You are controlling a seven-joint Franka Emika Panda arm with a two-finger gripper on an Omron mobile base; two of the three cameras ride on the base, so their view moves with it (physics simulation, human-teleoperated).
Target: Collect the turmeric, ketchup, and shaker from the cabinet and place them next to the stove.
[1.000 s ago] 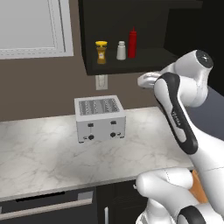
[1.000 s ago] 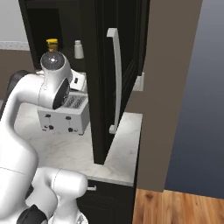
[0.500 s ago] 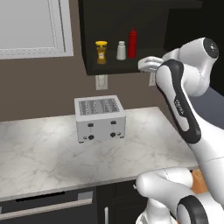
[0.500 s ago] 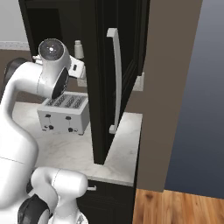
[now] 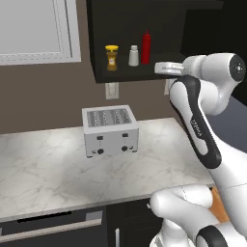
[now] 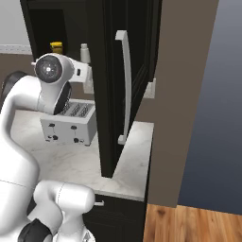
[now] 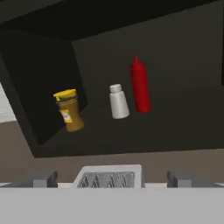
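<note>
Marble counter with silver toaster, black cabinet above, jaws apart, empty.

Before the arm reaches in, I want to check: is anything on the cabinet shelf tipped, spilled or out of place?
Nothing stands out. The turmeric, shaker and ketchup stand upright in a row on the cabinet shelf, apart from each other, with no spill. The toaster sits squarely on the counter below.

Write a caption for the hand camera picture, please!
Yellow-capped jar, white shaker and red ketchup bottle lined up on the dark cabinet shelf.
</note>
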